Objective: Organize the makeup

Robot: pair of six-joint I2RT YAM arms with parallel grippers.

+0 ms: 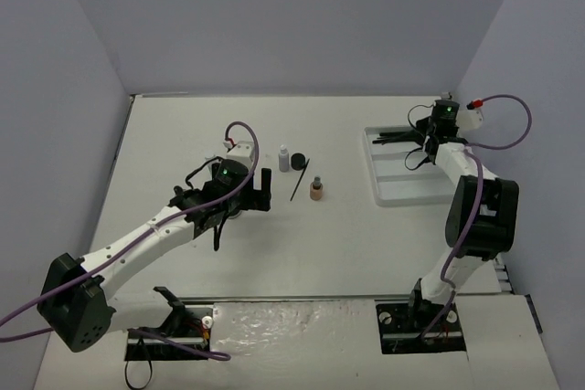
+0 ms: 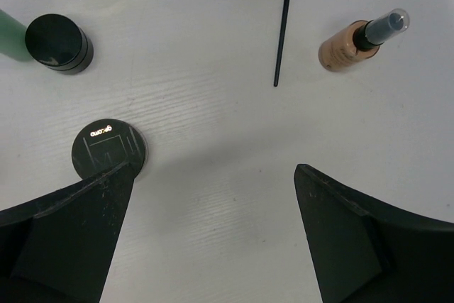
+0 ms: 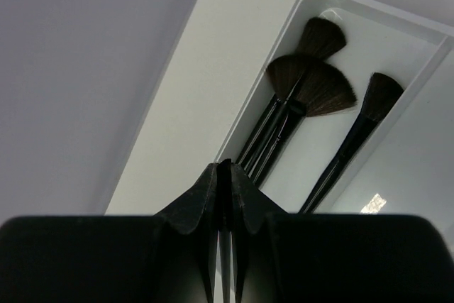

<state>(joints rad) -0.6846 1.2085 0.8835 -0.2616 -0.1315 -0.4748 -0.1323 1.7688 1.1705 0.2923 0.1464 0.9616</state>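
Tabletop [image 1: 183,134] in your top view carries a clear-grey bottle [image 1: 284,160], a thin brush [image 1: 299,185] and a tan bottle [image 1: 316,191] near the left gripper [image 1: 262,187]. The right gripper [image 1: 418,139] hangs over the white tray [image 1: 388,196]. Your left wrist view shows wide, empty jaws, with a flat round jar [image 2: 108,148] partly behind one finger. Your right wrist view shows fingers closed on a thin dark brush, above four brushes [image 3: 312,90] lying in one tray compartment.

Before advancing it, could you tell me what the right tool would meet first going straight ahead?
The right tool would probably meet the black brush handles in the white tray first; depth is unclear.
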